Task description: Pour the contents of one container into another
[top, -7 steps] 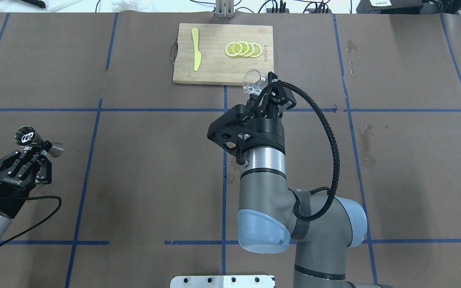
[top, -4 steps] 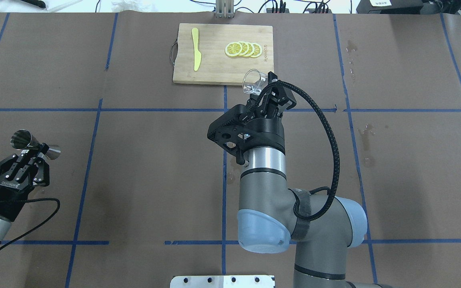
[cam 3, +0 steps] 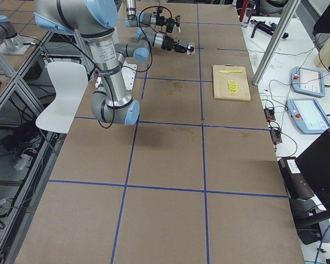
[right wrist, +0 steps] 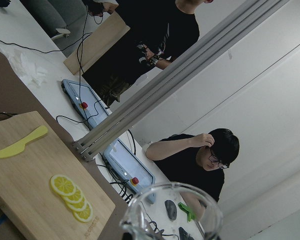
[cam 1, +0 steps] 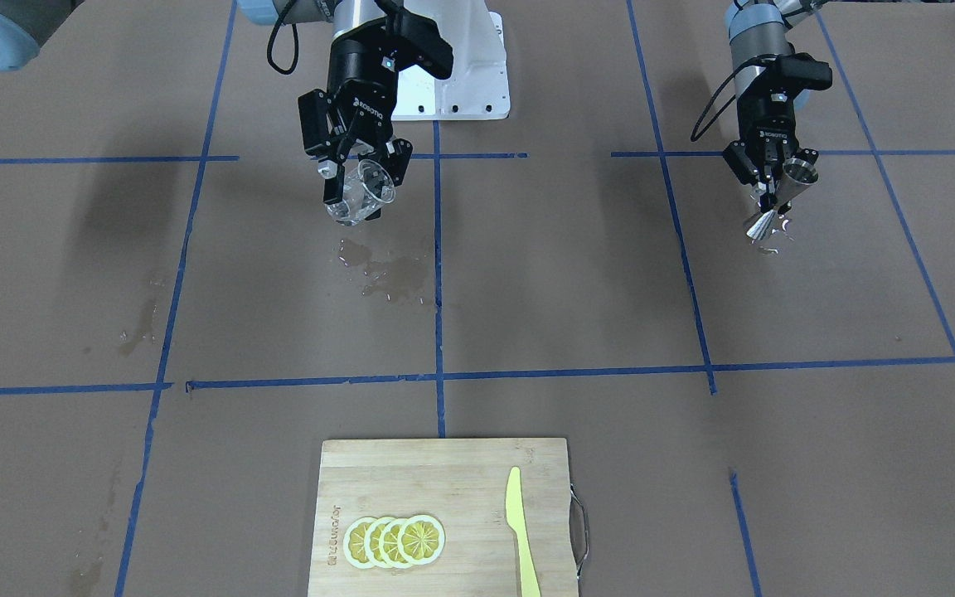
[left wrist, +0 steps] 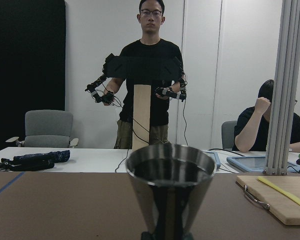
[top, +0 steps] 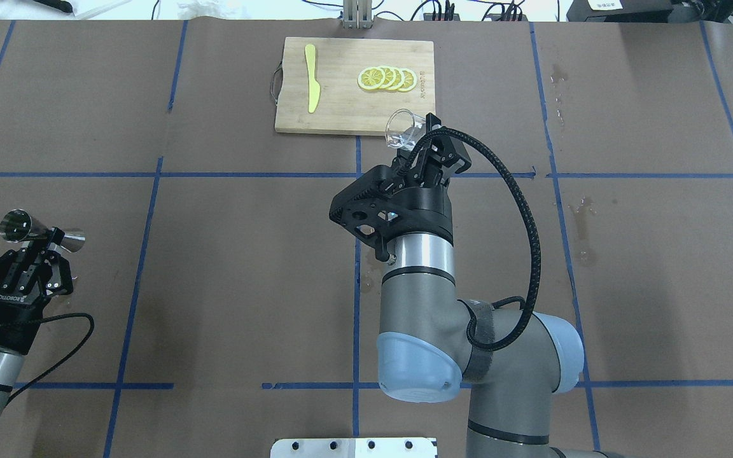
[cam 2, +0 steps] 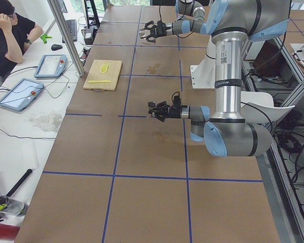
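The clear glass tumbler (top: 400,129) hangs tilted above the table's middle, just before the cutting board, with my right gripper (top: 415,141) shut on it. From across the table the tumbler (cam 1: 361,194) and right gripper (cam 1: 359,187) hang over a wet patch. The tumbler's rim (right wrist: 172,210) fills the bottom of the right wrist view. The steel hourglass jigger (top: 43,233) is held at its waist by my left gripper (top: 45,244), shut, far out at the table's left. The jigger (cam 1: 779,201) leans in the left gripper (cam 1: 776,194). Its cup (left wrist: 170,192) faces the left wrist camera.
A bamboo cutting board (top: 341,108) at the far middle carries several lemon slices (top: 387,78) and a yellow knife (top: 311,76). Wet spots (cam 1: 386,269) mark the brown paper. People stand and sit beyond the far edge by tablets (cam 2: 49,65).
My left arm has drawn the jigger further left and back toward the robot, with its wide mouth turning. The right arm and tumbler have not moved.
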Action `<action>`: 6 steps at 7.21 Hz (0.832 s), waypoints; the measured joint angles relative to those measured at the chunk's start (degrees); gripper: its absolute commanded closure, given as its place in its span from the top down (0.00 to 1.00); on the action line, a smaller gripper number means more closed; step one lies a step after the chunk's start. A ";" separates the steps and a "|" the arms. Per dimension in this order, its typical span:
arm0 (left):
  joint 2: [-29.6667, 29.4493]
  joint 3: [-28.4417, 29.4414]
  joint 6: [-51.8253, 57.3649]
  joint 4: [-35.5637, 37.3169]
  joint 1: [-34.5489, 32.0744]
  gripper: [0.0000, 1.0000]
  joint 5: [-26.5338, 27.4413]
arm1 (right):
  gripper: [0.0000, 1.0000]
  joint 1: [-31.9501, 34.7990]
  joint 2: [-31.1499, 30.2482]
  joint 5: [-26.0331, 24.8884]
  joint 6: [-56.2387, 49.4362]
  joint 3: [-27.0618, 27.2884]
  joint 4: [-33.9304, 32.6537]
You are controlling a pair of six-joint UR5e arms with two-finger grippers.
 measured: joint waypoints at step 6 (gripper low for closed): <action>-2.28 2.68 0.67 0.23 1.81 0.00 -2.55 | 0.00 0.04 -0.08 0.00 0.00 0.00 0.00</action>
